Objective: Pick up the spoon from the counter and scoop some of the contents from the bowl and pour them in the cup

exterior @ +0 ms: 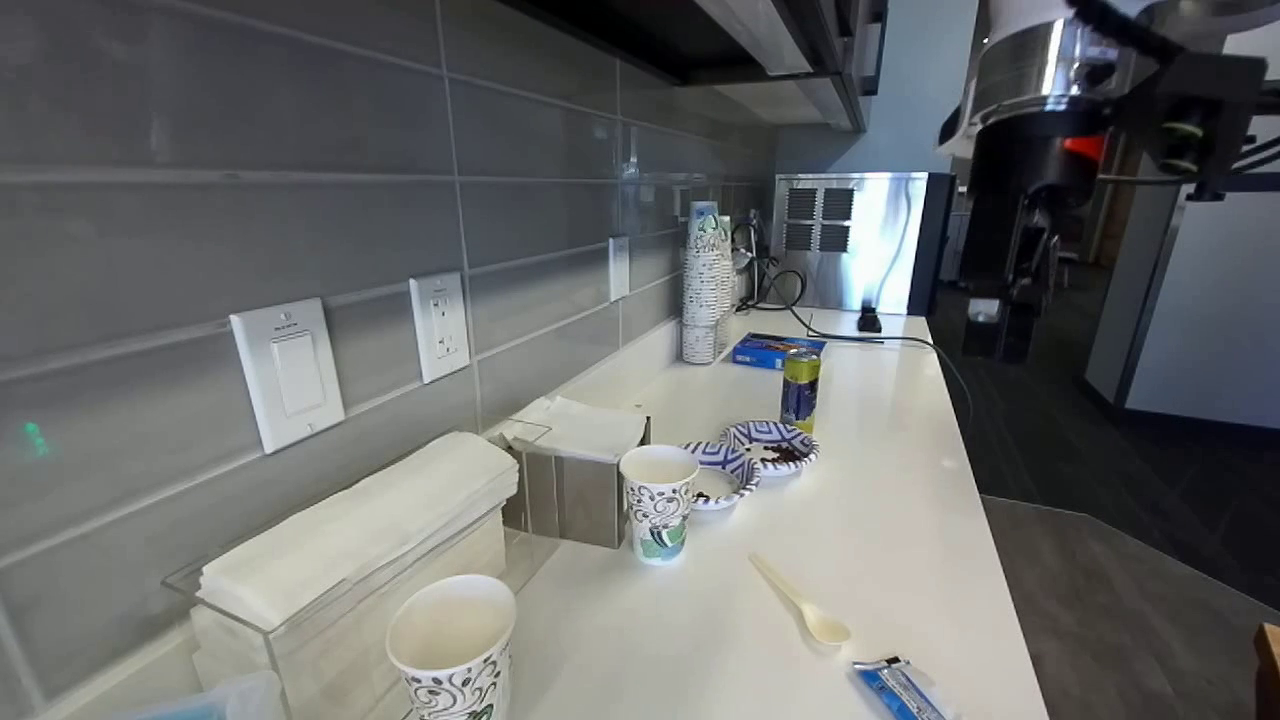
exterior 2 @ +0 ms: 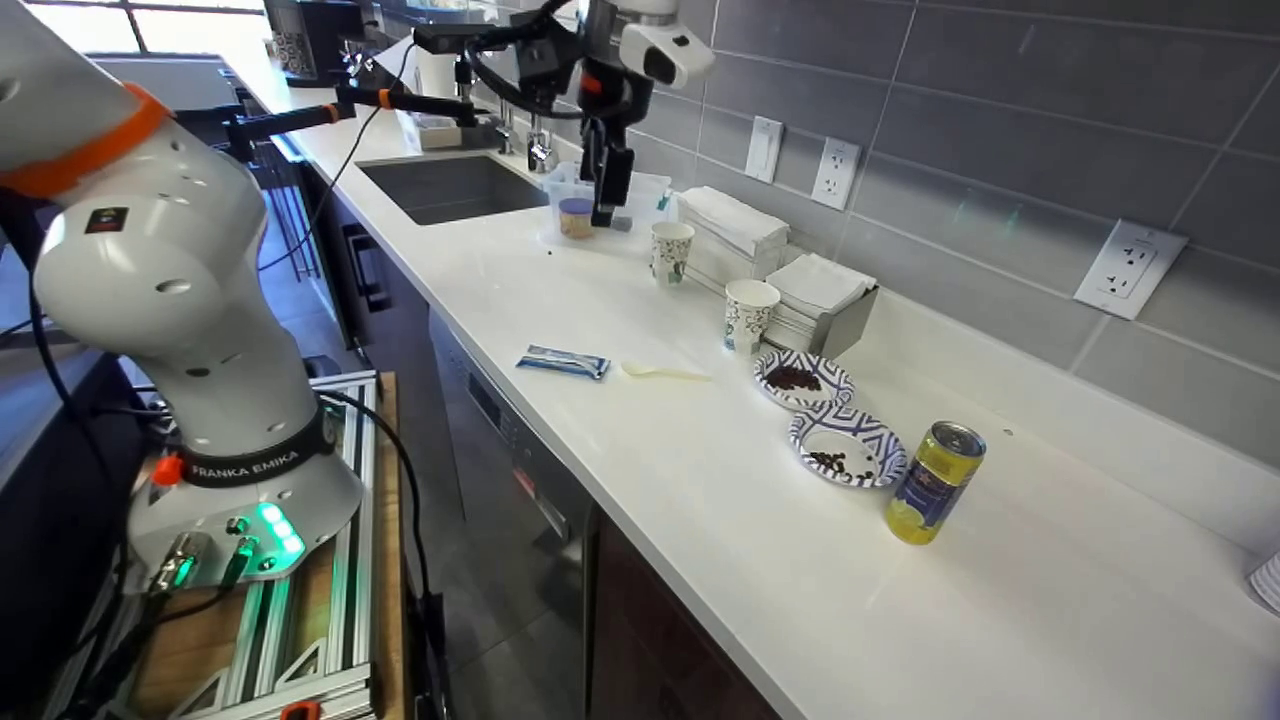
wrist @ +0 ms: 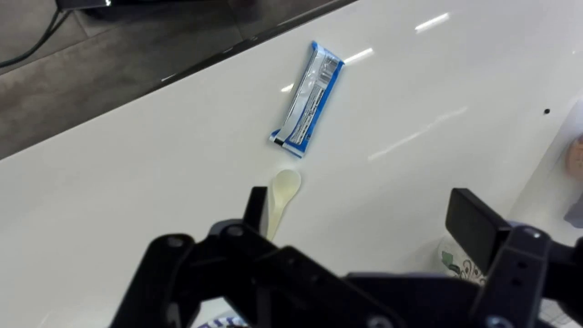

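The pale cream spoon (exterior: 827, 629) lies on the white counter; it also shows in an exterior view (exterior 2: 650, 371) and in the wrist view (wrist: 286, 182), partly behind a finger. My gripper (wrist: 357, 209) is open and empty, high above the counter; it shows in both exterior views (exterior: 1000, 310) (exterior 2: 608, 180). Two patterned bowls (exterior 2: 832, 376) (exterior 2: 880, 440) hold dark bits. Two similar printed paper cups stand upright, one beside the bowls (exterior 2: 748, 318), one farther along (exterior 2: 670, 252); I cannot tell which is the task's. A cup (wrist: 457, 262) is partly hidden behind the right finger.
A blue-and-white packet (exterior 2: 563, 362) lies near the spoon and the counter edge. A yellow can (exterior 2: 935, 485) stands beside the bowls. Napkin holders (exterior: 575, 490) (exterior: 350, 560) line the wall. A plastic bin (exterior 2: 560, 200) and a sink (exterior 2: 450, 190) are farther along.
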Robot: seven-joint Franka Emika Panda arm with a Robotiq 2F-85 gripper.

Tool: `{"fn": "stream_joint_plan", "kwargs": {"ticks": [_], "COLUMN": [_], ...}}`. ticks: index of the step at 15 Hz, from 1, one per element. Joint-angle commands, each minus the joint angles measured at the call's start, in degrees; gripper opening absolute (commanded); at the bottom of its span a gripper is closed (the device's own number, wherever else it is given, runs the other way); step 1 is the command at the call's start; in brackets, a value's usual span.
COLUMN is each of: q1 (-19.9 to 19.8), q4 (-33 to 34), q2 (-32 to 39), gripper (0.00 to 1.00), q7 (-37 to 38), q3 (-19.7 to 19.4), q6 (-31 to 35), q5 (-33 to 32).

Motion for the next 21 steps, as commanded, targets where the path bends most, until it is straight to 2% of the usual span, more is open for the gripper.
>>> {"fn": "stream_joint_plan", "kwargs": {"ticks": [1,6,16,19,20,21], "q1": [0.5,-1.2,-3.2,-3.2,-3.4,-3.4], "q4": [2.1,3.5,15.4,18.6,15.9,16.7], "q2": [9.5,19.2,37.9,42.0,38.5,39.8], "gripper": [1.00,1.00,1.00,1.00,1.00,1.00], "q7": [-3.7,-6.0,-2.5,-4.5,-3.3,-3.4], "q3": [-2.0,-2.2,-1.5,-0.6,-0.9,-0.6], "q6": [-1.2,1.1,3.7,2.5,2.9,2.9], "q5": [4.9,4.1,4.8,5.7,3.8,4.1]}}
